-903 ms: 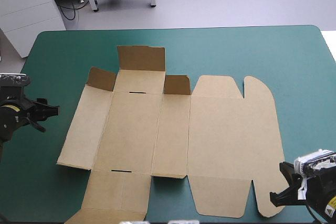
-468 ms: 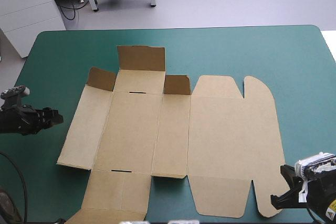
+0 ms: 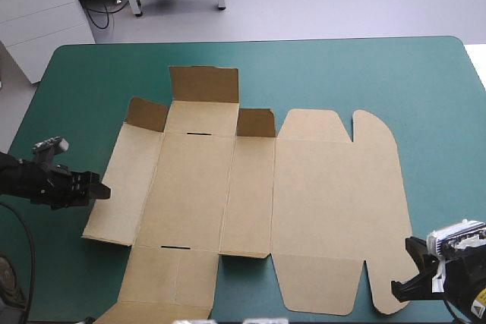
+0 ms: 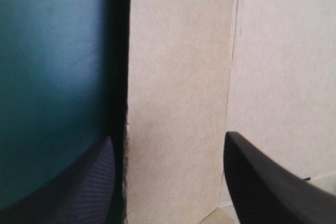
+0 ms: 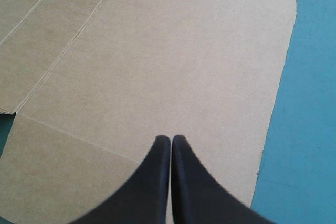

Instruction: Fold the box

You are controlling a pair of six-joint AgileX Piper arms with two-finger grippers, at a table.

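Currently, the box (image 3: 250, 195) lay as a cut sheet of brown board at the middle of the table, on the teal-green cover (image 3: 364, 73). Most of the sheet was flat. At its far side the far flap (image 3: 203, 85) stood raised, and two corner flaps (image 3: 146, 114) (image 3: 256, 122) on either side of it were tilted up. The broad lid panel (image 3: 334, 202) with rounded tabs formed the right-hand part of the sheet and lay flat.

The left gripper (image 3: 99, 191) was at the sheet's left edge, low over the table. In the left wrist view its black fingers (image 4: 257, 182) were spread wide apart. One finger was over the teal-green cover and the other over the board (the left panel's cut edge (image 4: 126, 129) ran between them). The edge cast a dark shadow on the cover, so it sat slightly lifted. No contact between fingers and board could be confirmed.

The right gripper (image 3: 401, 290) was at the near right corner of the lid panel, close to the table's near edge. In the right wrist view its fingers (image 5: 157, 182) were pressed together in one pointed arch, with nothing between them. The tip was over the board, which extended flat ahead of it.
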